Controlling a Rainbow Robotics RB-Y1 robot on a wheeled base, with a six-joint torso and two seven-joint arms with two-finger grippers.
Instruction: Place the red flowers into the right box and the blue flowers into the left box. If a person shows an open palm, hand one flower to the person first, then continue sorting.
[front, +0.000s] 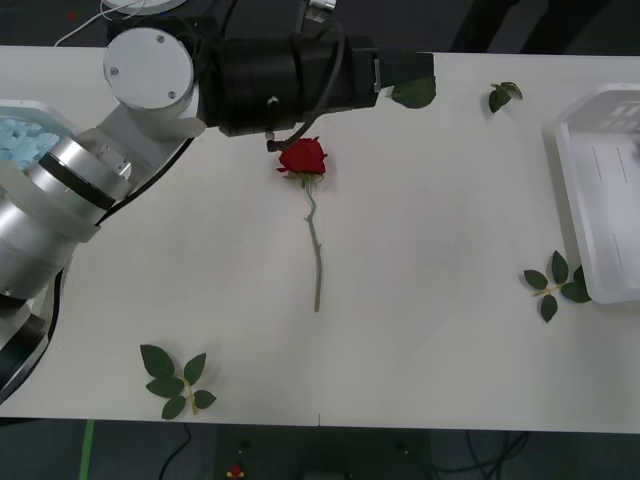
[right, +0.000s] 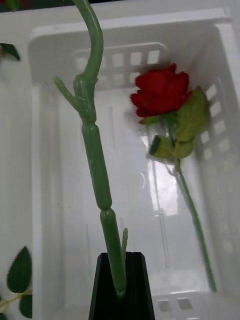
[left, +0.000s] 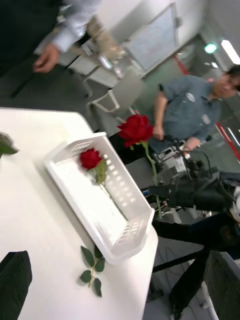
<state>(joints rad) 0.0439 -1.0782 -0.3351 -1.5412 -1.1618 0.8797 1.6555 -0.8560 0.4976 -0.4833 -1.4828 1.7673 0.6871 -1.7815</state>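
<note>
Right tool (right: 120, 290): black fingers pinched on the lower stem of a red rose (right: 95, 150), held above the right box (right: 50, 210); seen from the left wrist, the head (left: 135, 129) stands upright beyond the box's outer rim.
Held stem axis: runs up from the fingers over the box floor, roughly along the box's length; my guess is a lowering and a release are all that is left.
Already in the box: one rose (right: 161, 94), lying lengthwise near one side wall, beside the held stem and not touching it.
Rose on desk (front: 302, 157): head away from the robot, stem running straight back toward it, at mid-desk.
Left tool (front: 405, 72): out over the far side of the desk, just beyond that rose's head, the nearer arm to it; fingers spread.
Left box (front: 20, 125): at the desk's left edge, blue flowers (front: 25, 138) inside.
Writing: none readable.
</note>
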